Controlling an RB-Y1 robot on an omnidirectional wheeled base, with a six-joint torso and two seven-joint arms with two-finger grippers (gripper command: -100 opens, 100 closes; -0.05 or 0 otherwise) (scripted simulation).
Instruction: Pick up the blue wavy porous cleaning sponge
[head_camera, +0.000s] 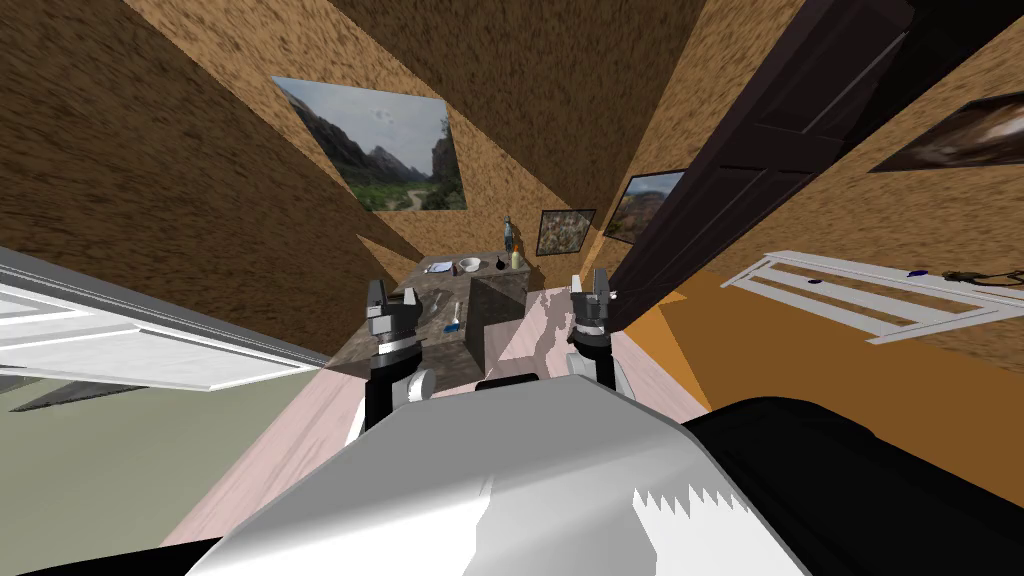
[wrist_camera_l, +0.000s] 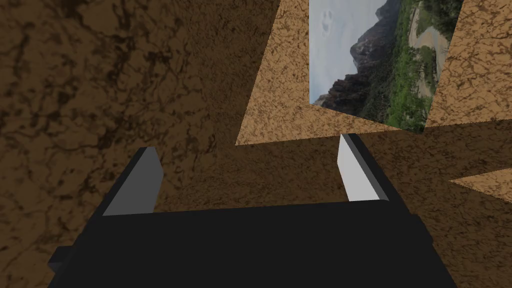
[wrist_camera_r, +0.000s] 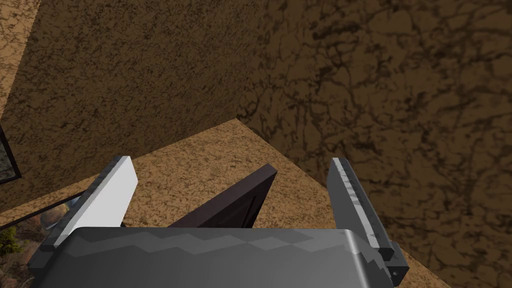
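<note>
Left gripper (head_camera: 391, 294) and right gripper (head_camera: 589, 281) released, empty, before dark mottled counter (head_camera: 435, 300); small blue item (head_camera: 455, 325) on counter, possibly the sponge.

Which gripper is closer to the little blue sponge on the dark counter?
Left. The left gripper is open, just left of the small blue sponge; the right gripper is farther off, beyond the dark block.

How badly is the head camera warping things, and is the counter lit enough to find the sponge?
Head view: rolled and splayed by the wide lens; the counter is dim, with a blue item, possibly the sponge. Left wrist view: one finger of the open left hand bright, the other shaded. Right wrist view: the open right hand likewise.
</note>
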